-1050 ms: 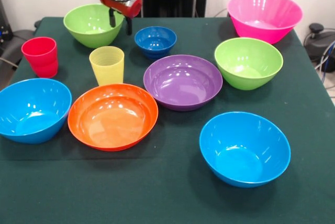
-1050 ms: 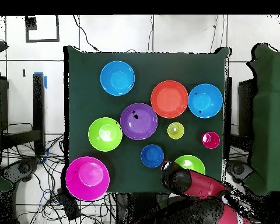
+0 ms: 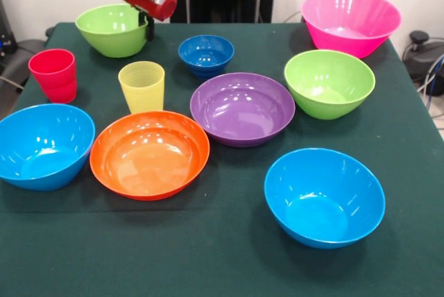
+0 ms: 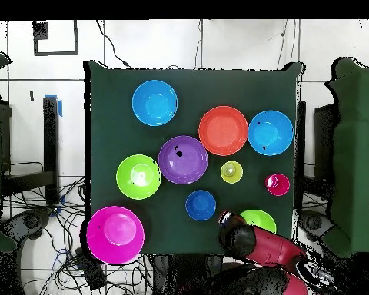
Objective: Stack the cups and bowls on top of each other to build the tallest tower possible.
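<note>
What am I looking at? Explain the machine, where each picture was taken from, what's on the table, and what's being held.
A red and black robot arm stands at a green table. One picture faces the robot from across the table; the other looks straight down. Nothing is stacked yet. On the table are a red cup, a yellow cup, two light blue bowls, two lime green bowls, an orange bowl, a purple bowl, a pink bowl and a small dark blue bowl. The gripper seems to hold one lime green bowl by the rim.

eight bowls (image 3: 242, 108), two cups (image 3: 141, 85) (all apparently unstacked)
</note>
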Action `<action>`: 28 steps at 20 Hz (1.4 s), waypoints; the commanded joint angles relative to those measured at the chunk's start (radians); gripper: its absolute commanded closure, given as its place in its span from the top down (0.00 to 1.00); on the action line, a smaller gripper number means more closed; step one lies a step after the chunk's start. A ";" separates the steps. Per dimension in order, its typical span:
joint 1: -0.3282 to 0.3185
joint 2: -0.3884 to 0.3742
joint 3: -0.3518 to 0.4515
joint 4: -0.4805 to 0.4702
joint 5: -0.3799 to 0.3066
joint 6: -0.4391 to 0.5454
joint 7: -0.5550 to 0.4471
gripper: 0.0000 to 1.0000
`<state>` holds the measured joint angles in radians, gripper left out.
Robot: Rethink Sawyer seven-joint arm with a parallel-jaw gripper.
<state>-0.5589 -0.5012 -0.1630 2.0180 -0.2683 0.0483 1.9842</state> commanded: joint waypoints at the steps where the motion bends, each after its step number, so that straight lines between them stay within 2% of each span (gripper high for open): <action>1: 0.010 0.009 0.081 -0.036 -0.018 -0.009 0.083 0.00; 4: -0.014 -0.022 0.097 0.002 -0.028 0.015 0.070 0.00; 8: -0.060 -0.053 0.120 0.068 -0.082 -0.006 0.044 0.00; 13: -0.096 -0.113 0.149 0.132 -0.105 0.044 0.025 0.00; 19: -0.093 -0.149 0.153 0.145 -0.106 0.099 0.015 0.00; 28: -0.058 -0.177 0.164 0.117 -0.062 0.202 0.013 0.00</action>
<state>-0.6608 -0.6652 -0.1286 2.1379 -0.3307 0.1020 1.9842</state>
